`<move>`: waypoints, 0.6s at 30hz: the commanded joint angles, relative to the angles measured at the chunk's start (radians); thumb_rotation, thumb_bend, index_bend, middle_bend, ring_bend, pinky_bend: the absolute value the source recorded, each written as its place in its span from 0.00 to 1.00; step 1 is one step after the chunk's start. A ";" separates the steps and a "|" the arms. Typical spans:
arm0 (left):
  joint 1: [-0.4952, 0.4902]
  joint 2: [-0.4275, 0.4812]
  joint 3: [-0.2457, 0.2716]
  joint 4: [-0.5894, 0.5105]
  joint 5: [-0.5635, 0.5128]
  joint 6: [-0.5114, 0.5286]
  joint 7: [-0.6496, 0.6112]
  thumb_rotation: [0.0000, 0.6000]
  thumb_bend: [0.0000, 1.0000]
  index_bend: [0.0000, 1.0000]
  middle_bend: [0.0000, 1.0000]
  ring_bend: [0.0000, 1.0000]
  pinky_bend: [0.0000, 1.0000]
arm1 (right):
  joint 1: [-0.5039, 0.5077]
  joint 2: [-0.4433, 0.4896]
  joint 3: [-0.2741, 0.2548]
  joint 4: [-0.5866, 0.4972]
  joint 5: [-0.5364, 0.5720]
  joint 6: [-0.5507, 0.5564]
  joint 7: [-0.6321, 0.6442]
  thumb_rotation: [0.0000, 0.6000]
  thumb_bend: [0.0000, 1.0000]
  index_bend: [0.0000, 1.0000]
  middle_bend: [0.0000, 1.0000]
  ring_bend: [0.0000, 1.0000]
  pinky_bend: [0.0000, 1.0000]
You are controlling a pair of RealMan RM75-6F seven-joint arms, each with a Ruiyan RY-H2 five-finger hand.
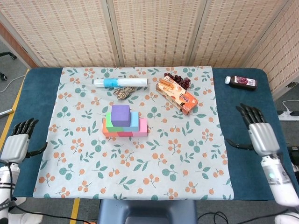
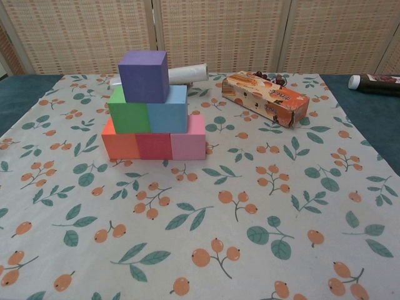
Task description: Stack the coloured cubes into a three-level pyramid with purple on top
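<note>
A three-level cube stack stands mid-cloth. Its bottom row is an orange cube point(image 2: 120, 145), a red cube point(image 2: 153, 146) and a pink cube point(image 2: 189, 144). On them sit a green cube point(image 2: 129, 114) and a blue cube point(image 2: 169, 112), and a purple cube point(image 1: 120, 115) point(image 2: 144, 75) tops the stack. My left hand point(image 1: 16, 143) hangs open over the table's left edge, far from the cubes. My right hand point(image 1: 259, 133) is open over the blue table at the right, fingers spread. Neither hand shows in the chest view.
A floral cloth point(image 1: 140, 163) covers the table middle. Behind the stack lie a white tube with a blue band point(image 1: 120, 82), a coil of rope point(image 1: 123, 92), an orange snack box point(image 1: 177, 94) point(image 2: 265, 98) and dark grapes point(image 1: 179, 80). A dark bottle point(image 1: 241, 81) lies at the back right.
</note>
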State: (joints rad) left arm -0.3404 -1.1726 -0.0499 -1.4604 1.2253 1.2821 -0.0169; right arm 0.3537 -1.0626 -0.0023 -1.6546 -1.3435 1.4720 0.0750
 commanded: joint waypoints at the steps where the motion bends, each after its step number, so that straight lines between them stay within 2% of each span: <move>1: 0.080 -0.006 0.030 -0.039 0.053 0.102 0.025 0.55 0.34 0.07 0.00 0.00 0.00 | -0.127 -0.019 -0.047 0.060 -0.083 0.134 0.037 0.61 0.11 0.00 0.00 0.00 0.00; 9: 0.166 -0.025 0.068 -0.086 0.143 0.218 0.058 0.55 0.34 0.06 0.00 0.00 0.00 | -0.264 -0.056 -0.090 0.090 -0.125 0.217 0.067 0.63 0.11 0.00 0.00 0.00 0.00; 18: 0.210 -0.051 0.067 -0.089 0.195 0.282 0.105 0.57 0.34 0.06 0.00 0.00 0.00 | -0.345 -0.088 -0.089 0.124 -0.156 0.263 0.076 0.63 0.11 0.00 0.00 0.00 0.00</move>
State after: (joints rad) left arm -0.1318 -1.2228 0.0172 -1.5476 1.4177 1.5619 0.0852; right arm 0.0109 -1.1489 -0.0911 -1.5326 -1.4978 1.7334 0.1495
